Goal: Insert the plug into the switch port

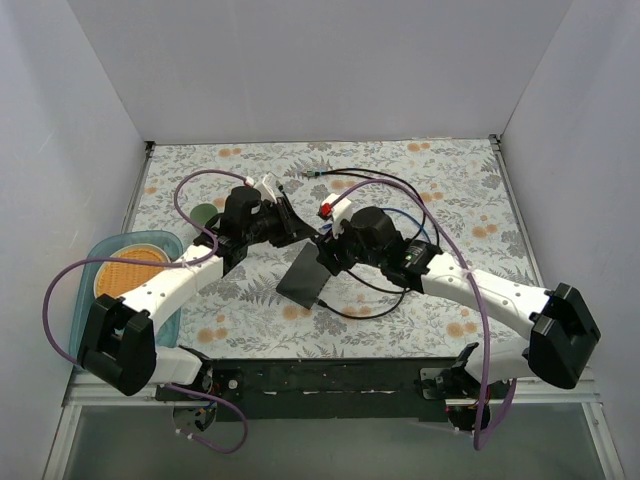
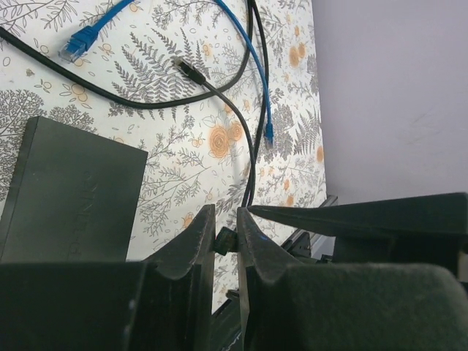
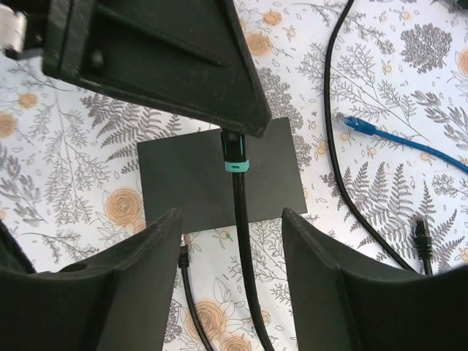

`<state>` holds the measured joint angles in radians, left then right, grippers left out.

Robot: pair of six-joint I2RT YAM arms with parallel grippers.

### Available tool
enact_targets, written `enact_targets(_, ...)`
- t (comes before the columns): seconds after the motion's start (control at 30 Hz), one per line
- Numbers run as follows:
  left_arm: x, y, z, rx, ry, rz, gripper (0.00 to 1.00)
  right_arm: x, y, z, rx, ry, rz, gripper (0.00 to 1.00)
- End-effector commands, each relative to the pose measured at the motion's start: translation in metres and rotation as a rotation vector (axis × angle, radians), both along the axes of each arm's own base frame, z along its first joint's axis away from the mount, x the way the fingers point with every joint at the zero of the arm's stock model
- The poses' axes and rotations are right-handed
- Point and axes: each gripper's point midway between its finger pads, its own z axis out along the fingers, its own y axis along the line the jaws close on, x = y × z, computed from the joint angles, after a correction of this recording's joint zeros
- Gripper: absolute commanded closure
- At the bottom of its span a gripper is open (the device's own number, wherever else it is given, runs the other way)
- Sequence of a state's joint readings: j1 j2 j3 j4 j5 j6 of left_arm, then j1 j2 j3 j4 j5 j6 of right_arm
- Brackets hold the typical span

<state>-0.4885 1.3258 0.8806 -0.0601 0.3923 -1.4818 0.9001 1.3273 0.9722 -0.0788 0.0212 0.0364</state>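
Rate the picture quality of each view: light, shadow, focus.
Top external: even, soft light, no glare. Left wrist: the left gripper looms dark and soft up close; the floral mat is sharp. Right wrist: plug and switch box are crisp; the right gripper is dark, with little detail.

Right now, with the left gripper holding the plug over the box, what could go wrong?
One: the plug in the left gripper hangs over the flat top of the box in the right wrist view, not at an edge, so it is not lined up for insertion. Two: its cable runs between the fingers of the open right gripper and could snag there.
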Motion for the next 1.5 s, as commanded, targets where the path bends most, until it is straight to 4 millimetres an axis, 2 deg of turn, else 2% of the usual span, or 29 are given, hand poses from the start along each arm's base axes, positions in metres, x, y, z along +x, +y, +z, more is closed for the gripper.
enact_targets(0.0,0.005,0.003,0.005,0.017,0.019,0.041,1.00,0.018,0.009,0.021,0.010,-0.099,-0.067,0.41)
enact_targets(0.2,0.004,0.001,0.006,0.010,0.022,0.030,1.00,0.019,0.016,0.019,0.011,-0.107,-0.074,0.44)
enact_targets(0.3,0.003,0.000,0.006,0.008,0.024,0.025,1.00,0.023,0.022,0.026,0.039,-0.126,-0.092,0.46)
enact_targets(0.53,0.001,-0.001,0.004,-0.001,0.029,0.015,1.00,0.030,0.030,0.013,0.012,-0.104,-0.104,0.51)
enact_targets(0.57,0.002,-0.002,0.006,-0.006,0.024,0.014,1.00,0.030,0.032,0.011,0.009,-0.101,-0.103,0.59)
enact_targets(0.63,0.001,-0.002,0.005,-0.010,0.029,0.011,1.00,0.031,0.033,0.007,0.002,-0.095,-0.111,0.68)
enact_targets(0.67,0.000,-0.003,0.005,-0.013,0.028,0.008,1.00,0.032,0.033,0.007,0.000,-0.096,-0.118,0.79)
enact_targets(0.77,0.000,-0.003,0.005,-0.015,0.028,0.007,1.00,0.033,0.031,0.007,0.001,-0.099,-0.133,0.99)
enact_targets(0.87,-0.001,-0.003,0.003,-0.012,0.026,-0.002,1.00,0.032,0.028,0.010,0.002,-0.109,-0.138,0.99)
enact_targets(0.9,-0.001,-0.003,0.003,-0.011,0.025,-0.002,0.96,0.032,0.027,0.011,0.002,-0.111,-0.139,0.99)
enact_targets(0.97,0.001,-0.001,0.000,0.006,0.018,0.004,0.60,0.030,0.024,0.010,-0.003,-0.114,-0.142,0.99)
enact_targets(1.0,0.003,0.001,-0.001,0.018,0.014,0.016,0.21,0.029,0.021,0.008,-0.015,-0.109,-0.142,0.99)
enact_targets(1.03,0.005,0.003,-0.003,0.034,0.013,0.028,0.08,0.028,0.019,0.008,-0.019,-0.111,-0.142,0.99)
enact_targets(1.07,0.008,0.009,-0.008,0.068,0.019,0.061,0.02,0.027,0.016,0.005,-0.027,-0.109,-0.143,0.99)
enact_targets(1.13,0.013,0.016,-0.008,0.108,-0.003,0.089,0.02,0.024,0.012,0.004,-0.030,-0.110,-0.142,0.99)
enact_targets(1.2,0.017,0.023,-0.012,0.148,-0.010,0.118,0.02,0.017,0.001,-0.014,-0.072,-0.083,-0.144,0.99)
enact_targets(1.27,0.020,0.030,-0.017,0.170,-0.004,0.138,0.02,0.013,-0.006,-0.017,-0.075,-0.082,-0.149,0.99)
enact_targets(1.3,0.022,0.034,-0.021,0.181,-0.002,0.142,0.02,0.009,-0.011,-0.027,-0.095,-0.068,-0.145,0.99)
enact_targets(1.47,0.028,0.052,-0.038,0.216,0.012,0.160,0.02,-0.009,-0.022,-0.050,-0.142,-0.012,-0.091,0.99)
